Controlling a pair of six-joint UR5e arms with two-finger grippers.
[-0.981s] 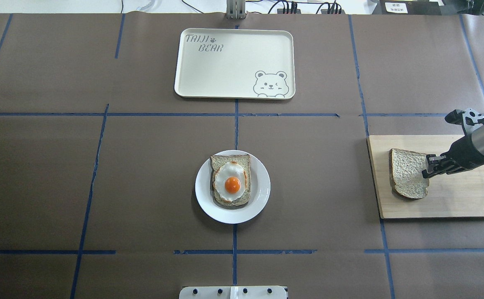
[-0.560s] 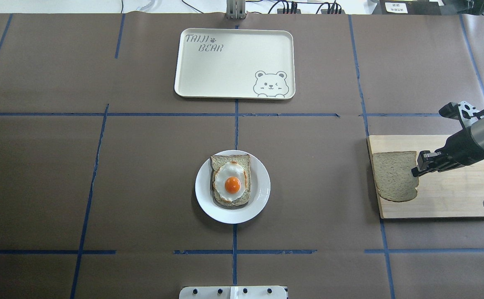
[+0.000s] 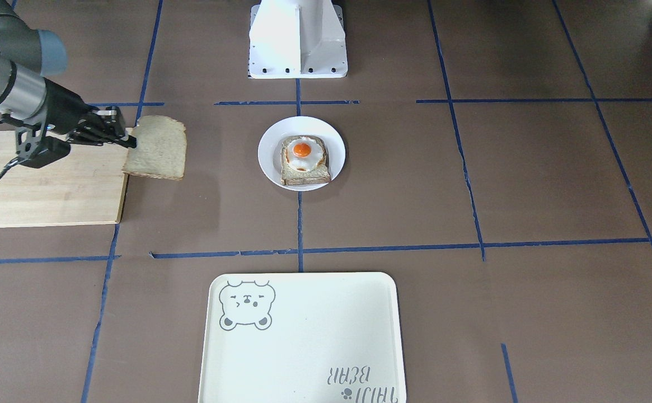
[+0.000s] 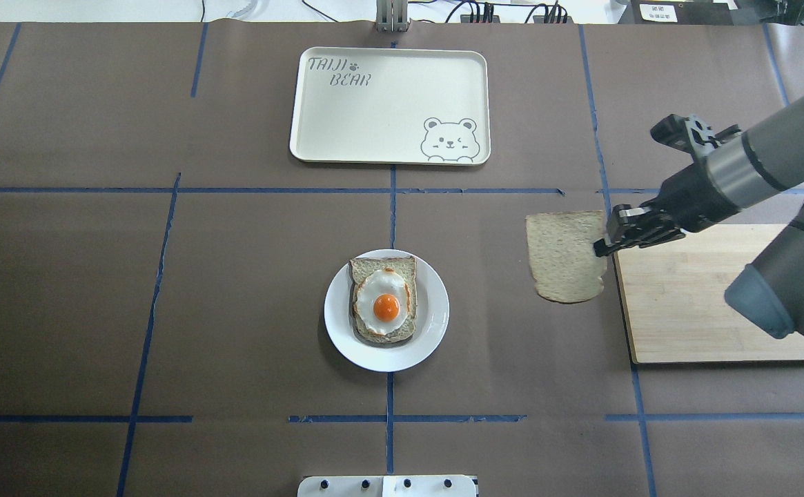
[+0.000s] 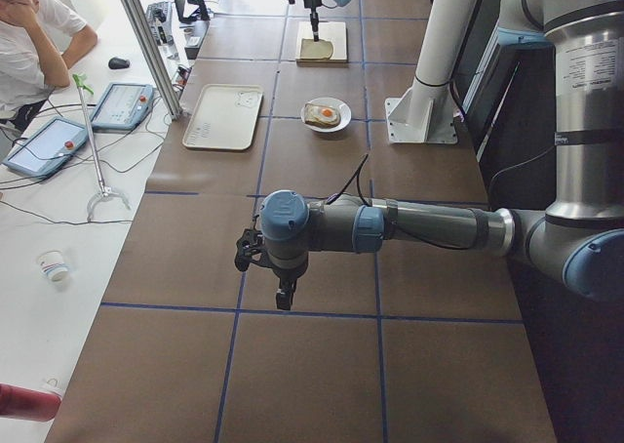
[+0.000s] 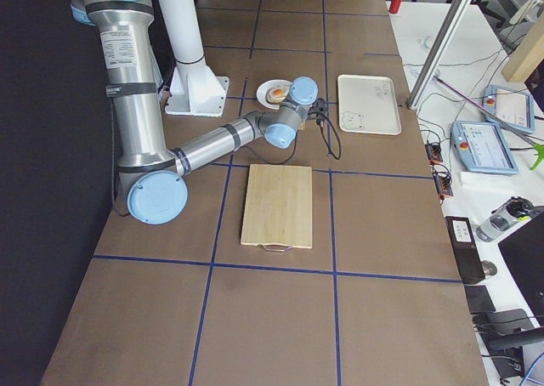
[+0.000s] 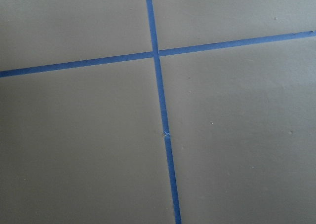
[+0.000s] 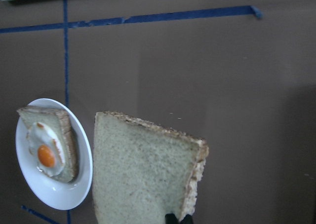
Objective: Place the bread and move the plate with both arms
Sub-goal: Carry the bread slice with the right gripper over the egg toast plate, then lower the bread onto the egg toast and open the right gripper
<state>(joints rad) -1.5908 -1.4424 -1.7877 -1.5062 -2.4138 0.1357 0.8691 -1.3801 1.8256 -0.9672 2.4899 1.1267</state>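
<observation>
Bread [image 4: 566, 257] hangs clear of the table, just left of the wooden board [image 4: 691, 310] in the overhead view, between that board and the plate [image 4: 436, 314]. The right gripper [image 4: 600, 247] is clamped on the slice's right edge, and the slice juts out roughly flat from the fingers.

Between bread and plate lies only brown paper [image 4: 498, 310], crossed by blue tape lines [image 4: 389, 207]. The plate sits mid-table on one of those lines and bears another slice topped with a fried egg [image 4: 386, 304]. A cream tray [image 4: 388, 110] with a bear drawing lies on the far side of the plate, well apart from it. The left gripper [image 5: 283, 297] hovers high over the paper far off to the left. It shows only from the side, so I cannot tell whether its fingers are apart or together.

The bread is light brown with a speckled crumb and a darker crust. Its domed end points toward the robot and its straight end points away.
</observation>
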